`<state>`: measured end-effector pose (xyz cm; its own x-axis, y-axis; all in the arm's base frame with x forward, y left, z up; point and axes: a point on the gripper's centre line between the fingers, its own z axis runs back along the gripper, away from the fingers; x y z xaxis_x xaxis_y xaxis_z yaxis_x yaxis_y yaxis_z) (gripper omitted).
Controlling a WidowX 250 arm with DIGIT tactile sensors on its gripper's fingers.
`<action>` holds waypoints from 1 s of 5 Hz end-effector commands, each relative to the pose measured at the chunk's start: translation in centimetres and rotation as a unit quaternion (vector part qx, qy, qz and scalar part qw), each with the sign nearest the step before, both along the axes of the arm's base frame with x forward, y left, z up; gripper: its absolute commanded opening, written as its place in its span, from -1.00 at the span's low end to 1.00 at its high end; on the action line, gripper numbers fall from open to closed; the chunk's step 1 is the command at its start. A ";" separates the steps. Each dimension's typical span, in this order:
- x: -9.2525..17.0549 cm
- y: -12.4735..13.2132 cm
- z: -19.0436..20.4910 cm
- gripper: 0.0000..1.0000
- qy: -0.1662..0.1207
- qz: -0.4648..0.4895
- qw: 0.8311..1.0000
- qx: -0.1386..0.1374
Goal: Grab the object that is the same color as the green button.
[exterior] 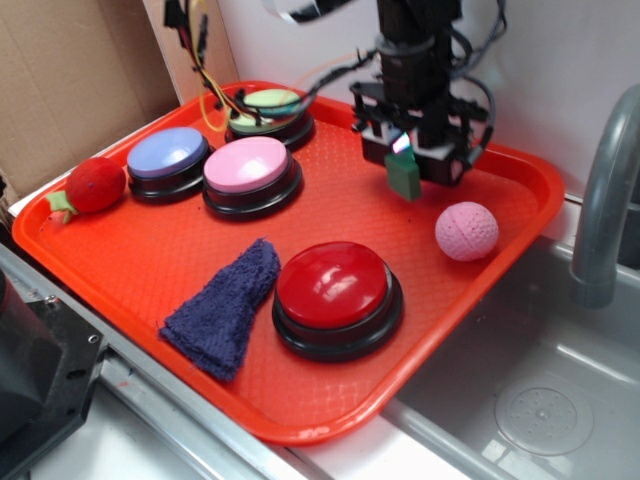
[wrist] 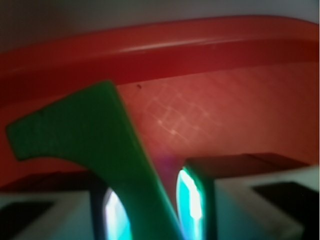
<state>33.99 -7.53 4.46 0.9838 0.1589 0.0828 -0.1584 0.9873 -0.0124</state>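
- My gripper [exterior: 404,160] is clamping the small dark green block [exterior: 405,177] between its fingers, holding it just above the far right part of the orange tray [exterior: 150,255].
- In the wrist view the green block [wrist: 90,145] is sitting tilted between my lit pads [wrist: 192,200], its arched cut-out showing on the left edge, with the tray rim [wrist: 150,50] running behind it.
- I am hanging near the pink textured ball [exterior: 466,231], which is lying on the tray to the right of the block and nearer the camera.
- The green button [exterior: 270,108] is sitting at the tray's back edge, well apart from the block, with wires looping over it.
- Further out are lying a pink button [exterior: 250,170], a lilac-blue button [exterior: 167,158], a red button [exterior: 335,290], a dark blue cloth [exterior: 225,305] and a red plush strawberry [exterior: 92,186].
- I am reading no writing or brand anywhere.
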 end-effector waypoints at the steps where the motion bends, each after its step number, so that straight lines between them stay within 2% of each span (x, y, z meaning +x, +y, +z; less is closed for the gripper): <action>1: -2.4 3.0 8.6 -1.00 -0.027 -0.009 1.000 -0.011; 2: -4.4 4.1 9.9 -1.00 -0.020 -0.004 1.000 0.009; 3: -6.9 5.5 10.4 -1.00 0.013 0.003 1.000 0.023; 4: -9.4 6.3 10.3 -1.00 0.022 0.012 0.999 0.028; 5: -10.9 6.5 10.5 -1.00 0.025 0.031 0.999 -0.014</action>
